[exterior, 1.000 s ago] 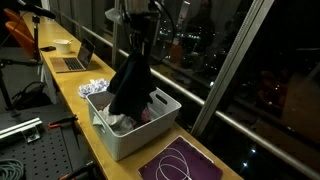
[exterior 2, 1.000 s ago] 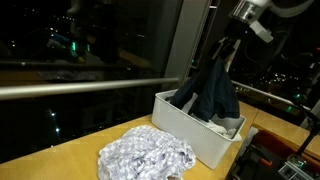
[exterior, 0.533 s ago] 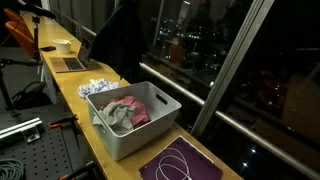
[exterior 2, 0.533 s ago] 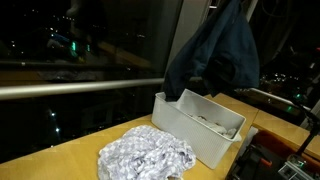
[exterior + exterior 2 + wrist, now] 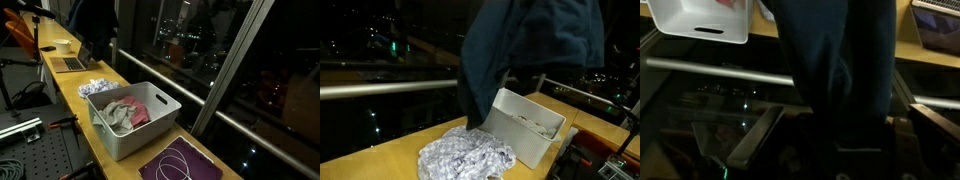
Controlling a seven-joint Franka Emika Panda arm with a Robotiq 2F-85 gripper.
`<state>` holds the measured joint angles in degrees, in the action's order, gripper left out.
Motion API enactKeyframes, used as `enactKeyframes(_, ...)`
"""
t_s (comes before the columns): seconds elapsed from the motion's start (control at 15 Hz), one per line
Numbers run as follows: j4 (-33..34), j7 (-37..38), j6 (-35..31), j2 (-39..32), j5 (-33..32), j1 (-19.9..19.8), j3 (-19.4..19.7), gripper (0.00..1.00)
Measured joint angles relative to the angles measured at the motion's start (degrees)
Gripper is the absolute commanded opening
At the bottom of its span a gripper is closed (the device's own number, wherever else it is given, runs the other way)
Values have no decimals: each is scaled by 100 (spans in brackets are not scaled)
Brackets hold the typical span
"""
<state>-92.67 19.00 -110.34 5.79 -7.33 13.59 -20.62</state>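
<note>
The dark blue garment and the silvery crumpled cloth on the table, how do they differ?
The dark blue garment hangs in the air, draped long; the silvery crumpled cloth lies bunched on the wooden table. The garment is plain and dark, the cloth pale and speckled. Both are soft fabric, outside the white plastic bin.

The claw (image 5: 845,142) shows dimly in the wrist view — black, blocky housing with dark metal links.
</note>
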Motion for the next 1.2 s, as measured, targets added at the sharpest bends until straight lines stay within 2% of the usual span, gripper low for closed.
enactKeyframes(0.2, -17, 169, -77, -683, -124, 253, -139, 0)
enactKeyframes(0.6, -77, 154, -330, -1714, -130, 409, 19, 0)
enactKeyframes(0.67, -82, 147, -352, -1822, -130, 421, 65, 25)
enactKeyframes(0.73, -80, 134, -365, -1915, -127, 433, 110, 27)
enactKeyframes(1.2, -65, 104, -391, -2040, -119, 481, 359, 76)
